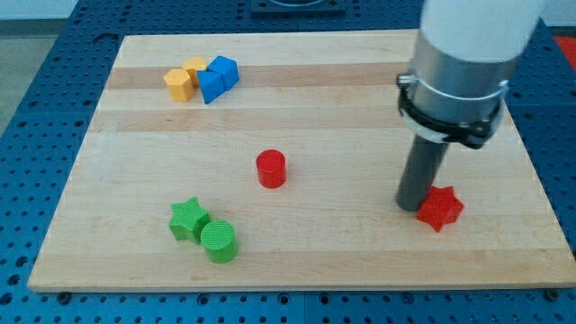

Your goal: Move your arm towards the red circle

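Observation:
The red circle [271,168] stands near the middle of the wooden board [297,99]. My tip [411,206] rests on the board at the view's right, well to the right of the red circle and slightly lower. The tip touches the left side of a red star [439,208]. The rod hangs from the large white and grey arm at the view's top right.
A green star [188,219] and a green circle [219,241] sit together at the lower left. Two yellow blocks [180,84] [196,68] and two blue blocks [212,85] [224,70] cluster at the upper left.

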Robot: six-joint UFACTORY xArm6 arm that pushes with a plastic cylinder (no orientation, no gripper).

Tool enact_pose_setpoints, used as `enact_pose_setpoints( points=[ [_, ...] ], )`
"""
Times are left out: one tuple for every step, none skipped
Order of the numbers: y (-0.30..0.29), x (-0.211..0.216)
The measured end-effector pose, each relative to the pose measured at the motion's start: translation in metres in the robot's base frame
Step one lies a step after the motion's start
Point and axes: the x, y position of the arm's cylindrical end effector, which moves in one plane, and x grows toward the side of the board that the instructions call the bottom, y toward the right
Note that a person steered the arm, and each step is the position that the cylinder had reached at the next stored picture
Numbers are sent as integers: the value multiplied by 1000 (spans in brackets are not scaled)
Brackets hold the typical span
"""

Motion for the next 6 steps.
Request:
enact_pose_setpoints(
  points=[
    [10, 17],
    [10, 35],
    [-19, 14],
    [-85, 9],
    [-152, 9],
    [-220, -10]
  ],
)
